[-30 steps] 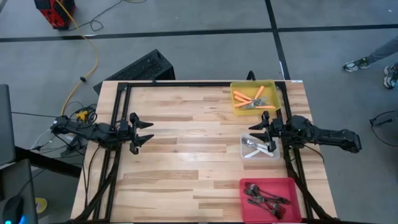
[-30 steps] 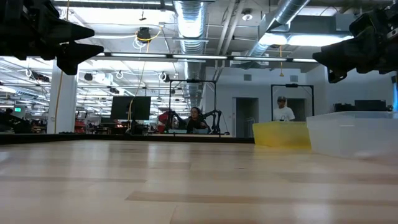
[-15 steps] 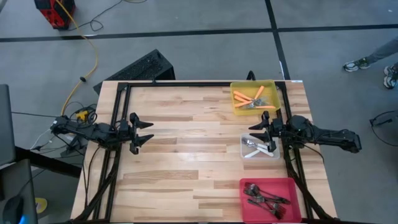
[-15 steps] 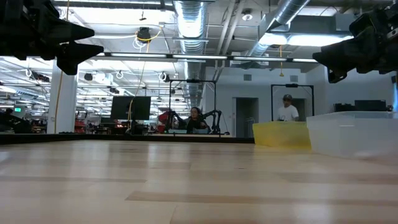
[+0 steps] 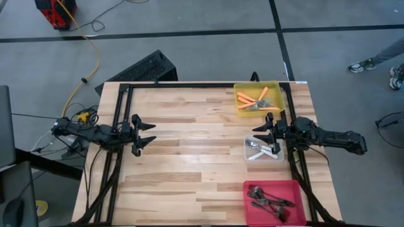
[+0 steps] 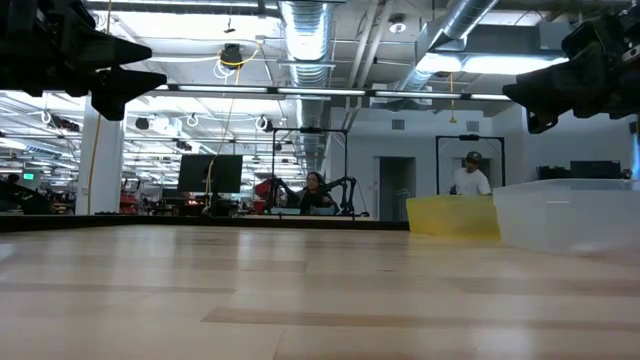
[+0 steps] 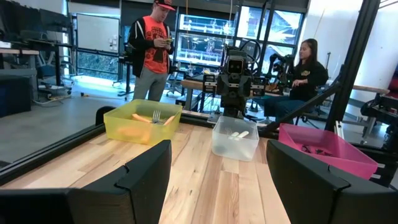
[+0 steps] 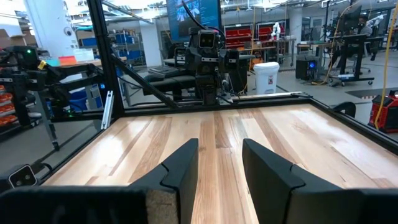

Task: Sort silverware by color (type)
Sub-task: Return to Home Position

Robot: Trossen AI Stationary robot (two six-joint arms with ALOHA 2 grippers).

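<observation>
Both pincers idling in the air, every fork lying in a bin.
My left gripper [image 5: 153,134] is hovering over the left side of the table [image 5: 189,164], fingers apart and holding nothing. My right gripper [image 5: 257,134] is hanging over the clear bin [image 5: 247,151], also apart. Orange forks [image 5: 245,97] are lying crossed in the yellow bin [image 5: 257,84]. Pale forks [image 5: 259,149] are running roughly left to right. Black forks [image 5: 270,198] are slanting in the red bin [image 5: 271,183]. Can't tell which way the pale forks' tines are pointing.

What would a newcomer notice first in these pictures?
On the right side of the wooden table stand three rectangular bins, sorted: a yellow bin with orange-handled forks, a clear bin with pale silver-white forks, a red bin with dark metal forks. The left gripper and the right gripper hang empty, fingers open, facing each other across the table.
</observation>
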